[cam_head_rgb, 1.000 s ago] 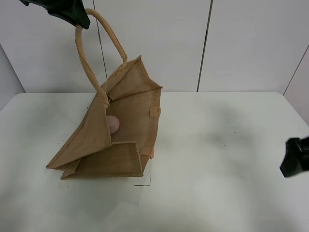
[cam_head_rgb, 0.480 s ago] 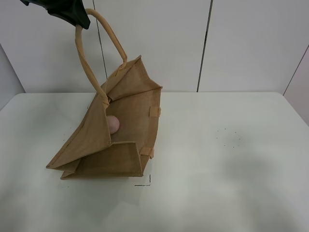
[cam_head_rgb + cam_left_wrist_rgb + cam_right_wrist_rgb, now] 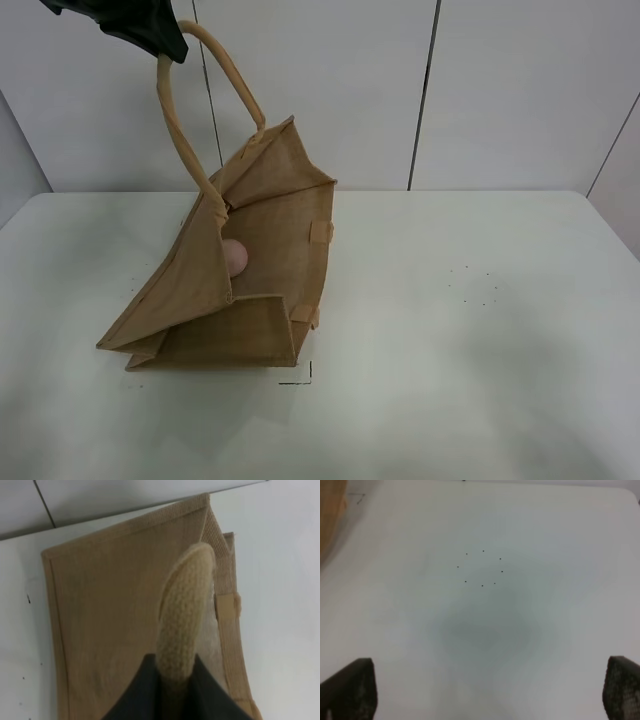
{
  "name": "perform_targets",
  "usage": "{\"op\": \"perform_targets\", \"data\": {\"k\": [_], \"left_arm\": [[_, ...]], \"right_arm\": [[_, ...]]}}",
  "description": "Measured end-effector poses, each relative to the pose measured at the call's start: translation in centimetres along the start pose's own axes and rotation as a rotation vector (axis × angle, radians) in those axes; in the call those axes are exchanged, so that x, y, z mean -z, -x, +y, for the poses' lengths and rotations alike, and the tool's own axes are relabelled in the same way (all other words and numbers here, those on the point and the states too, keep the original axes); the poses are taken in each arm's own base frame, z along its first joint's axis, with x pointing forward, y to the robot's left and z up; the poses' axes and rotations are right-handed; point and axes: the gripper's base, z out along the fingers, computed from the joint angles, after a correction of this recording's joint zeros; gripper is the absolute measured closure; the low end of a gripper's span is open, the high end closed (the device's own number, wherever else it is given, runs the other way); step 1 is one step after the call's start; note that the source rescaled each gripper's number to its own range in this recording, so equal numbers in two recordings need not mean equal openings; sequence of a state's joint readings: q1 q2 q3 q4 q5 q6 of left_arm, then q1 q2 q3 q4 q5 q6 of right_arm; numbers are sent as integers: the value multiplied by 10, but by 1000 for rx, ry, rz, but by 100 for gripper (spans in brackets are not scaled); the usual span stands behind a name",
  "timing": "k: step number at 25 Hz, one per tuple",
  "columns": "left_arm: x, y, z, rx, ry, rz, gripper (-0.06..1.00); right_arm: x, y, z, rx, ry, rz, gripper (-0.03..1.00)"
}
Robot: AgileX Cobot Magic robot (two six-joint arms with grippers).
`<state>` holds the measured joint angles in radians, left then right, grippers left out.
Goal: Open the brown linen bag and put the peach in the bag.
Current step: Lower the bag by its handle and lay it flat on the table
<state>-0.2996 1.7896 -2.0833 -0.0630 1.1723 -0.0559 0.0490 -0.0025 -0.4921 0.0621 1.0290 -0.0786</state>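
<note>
The brown linen bag [image 3: 250, 270] stands tilted on the white table [image 3: 450, 320], its mouth open toward the right. The peach [image 3: 234, 257] lies inside it against the left wall. My left gripper [image 3: 160, 38] is at the top left, shut on the bag's beige loop handle [image 3: 190, 130], and holds that side up. The left wrist view shows the handle [image 3: 184, 620] clamped between the dark fingers, with the bag [image 3: 105, 625] below. My right gripper [image 3: 485, 700] is open and empty above bare table; it is out of the exterior high view.
A small ring of black dots [image 3: 473, 285] marks the table right of the bag, and it also shows in the right wrist view [image 3: 481, 568]. A black corner mark [image 3: 303, 376] lies by the bag's front. White wall panels [image 3: 500, 90] stand behind.
My right gripper has withdrawn from the right edge of the exterior high view and no longer shows there. The bag, the peach and my left gripper have hardly moved.
</note>
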Motion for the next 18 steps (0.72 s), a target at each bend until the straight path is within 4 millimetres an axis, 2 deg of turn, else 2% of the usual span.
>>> {"op": "perform_targets", "data": {"k": [4,6,12,18], "left_arm": [[-20,-6,-2,21,-48,63,94],[-40,-7,-3,30,-69,105,94],[-121,-12,3,53,-89,221,94],[-198,-32,12,46,-80,367,94]], "right_arm": [[0,0,0,0,0,0,-3],[0,0,0,0,0,0,-3],[0,0,0,0,0,0,-3],[0,0,0,0,0,0,-3]]}}
